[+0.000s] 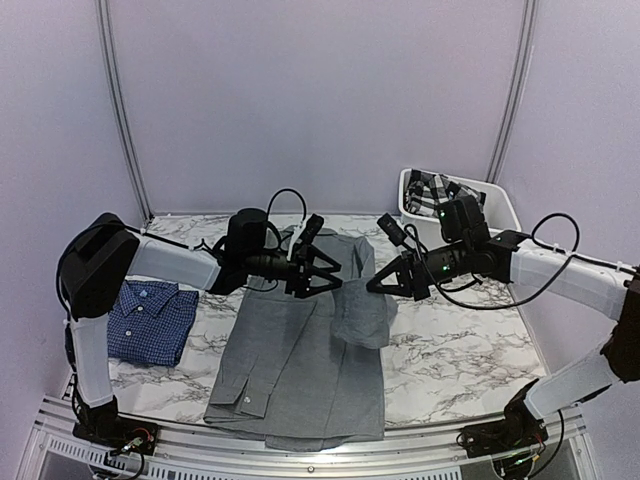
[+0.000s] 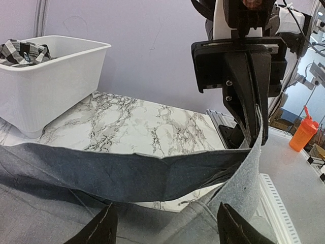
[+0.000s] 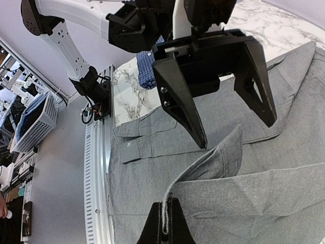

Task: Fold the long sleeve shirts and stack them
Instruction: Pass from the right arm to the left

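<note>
The grey shirt [image 1: 300, 370] lies spread on the worktop [image 1: 460, 350], one edge pinched up by the right hand [image 1: 372, 286] (fingers closed on cloth). The left hand [image 1: 338, 278] gapes empty above it. The blue shirt [image 1: 150, 320] sits folded at nine o'clock.

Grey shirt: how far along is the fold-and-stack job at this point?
Done: the blue checked shirt lies folded at the left of the table. In hand: the grey shirt lies spread out, the right hand shut on a raised fold of it, the left hand open above it. Left: finishing the grey shirt's folds and stacking the two shirts.
</note>
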